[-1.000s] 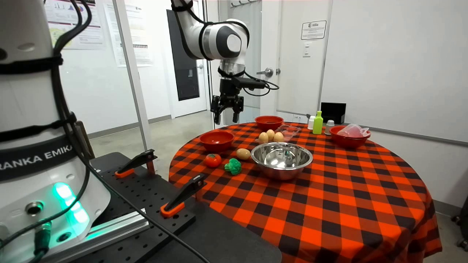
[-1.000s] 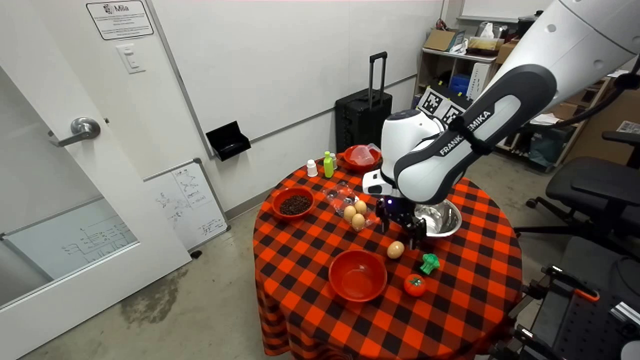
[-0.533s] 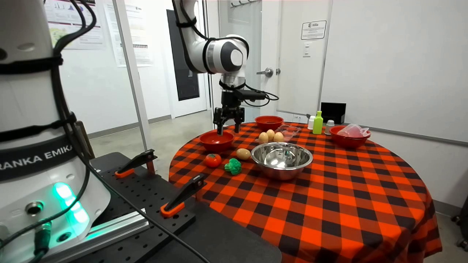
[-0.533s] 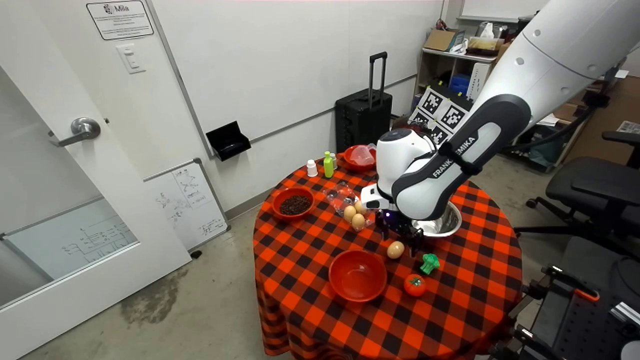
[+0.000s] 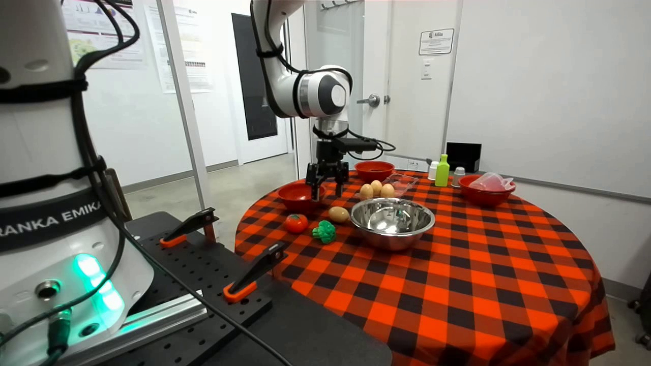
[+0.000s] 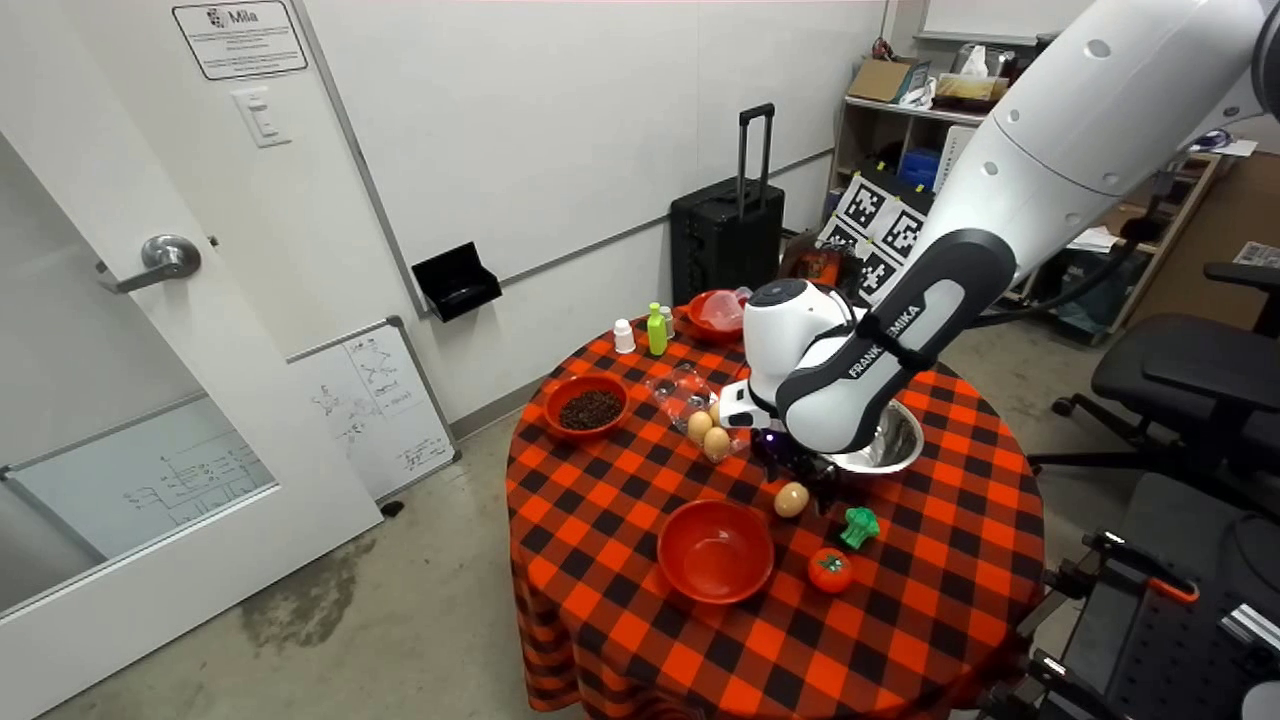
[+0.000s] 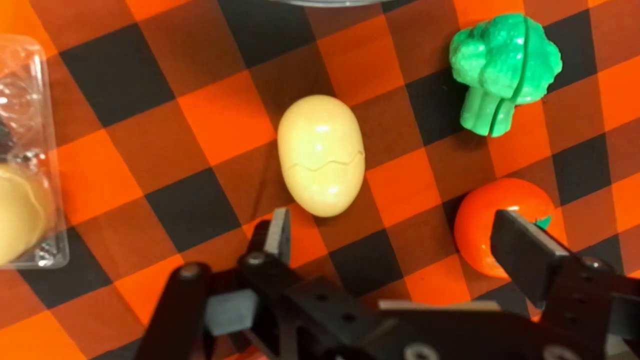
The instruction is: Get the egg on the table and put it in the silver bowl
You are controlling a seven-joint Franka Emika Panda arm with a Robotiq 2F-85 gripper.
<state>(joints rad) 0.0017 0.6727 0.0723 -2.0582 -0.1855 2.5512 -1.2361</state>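
Note:
The egg (image 5: pixel 338 214) is yellowish-tan and lies on its side on the checked tablecloth; it also shows in an exterior view (image 6: pixel 791 499). The silver bowl (image 5: pixel 391 241) stands close beside it, and my arm partly covers the bowl in an exterior view (image 6: pixel 905 448). In the wrist view the egg (image 7: pixel 322 155) lies whole, a crack line across it, and only the bowl's rim (image 7: pixel 335 3) shows at the top edge. My gripper (image 5: pixel 327 195) is open and empty, above the table near the egg. In the wrist view the open fingers (image 7: pixel 392 220) sit below the egg, not around it.
A green broccoli (image 7: pixel 500 70) and a red tomato (image 7: pixel 472 230) lie near the egg. A red bowl (image 6: pixel 715 555) stands close by. A clear carton (image 7: pixel 52 150) holds other eggs (image 6: pixel 716 443). A red bowl with brown beans (image 6: pixel 587 407) and a green bottle (image 6: pixel 656 330) stand farther off.
My gripper has come down toward the table and shifted slightly toward the egg and silver bowl. It stays open. The objects have not moved.

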